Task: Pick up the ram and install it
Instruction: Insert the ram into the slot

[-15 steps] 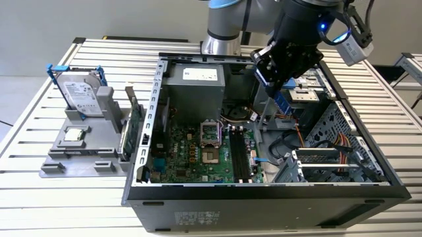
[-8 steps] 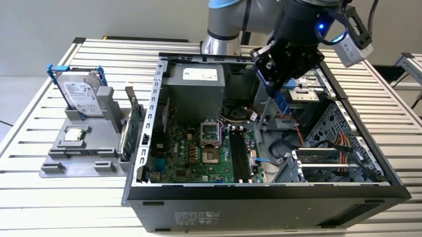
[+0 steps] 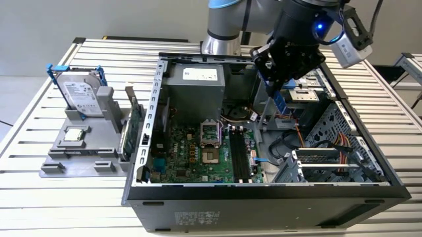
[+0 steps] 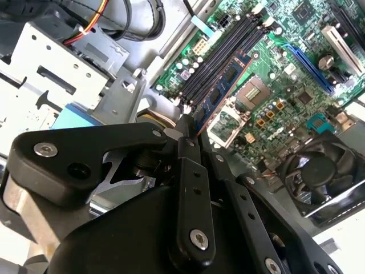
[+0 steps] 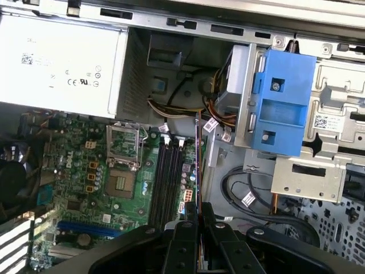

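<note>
Plainly, the gripper (image 4: 188,130) is clamped shut on the ram (image 4: 223,84), pinching the thin board near its middle so that both ends reach out past the fingertips, unsupported. That narrow pinch looks like the first risk: any push against either end of the stick could pivot it in the jaws or slide it out. The ram hangs in the air inside the open computer case (image 3: 264,200), above the motherboard (image 4: 285,114) and touching nothing. In the second wrist view it runs roughly parallel to the memory slots (image 4: 225,51), yet in the first wrist view its edge lies just beside them, toward the drive side, not over one. Brought down from such an offset, it would probably land on a slot wall or between two slots, and pressure there could bend the board or chip the stick. A tilted descent could seat one end alone and jam. Which way its notch faces cannot be told; reversed, it would refuse to seat. Farther off, the cables (image 5: 171,108) and blue drive bracket (image 5: 282,103) crowd that side and could catch the arm.
</note>
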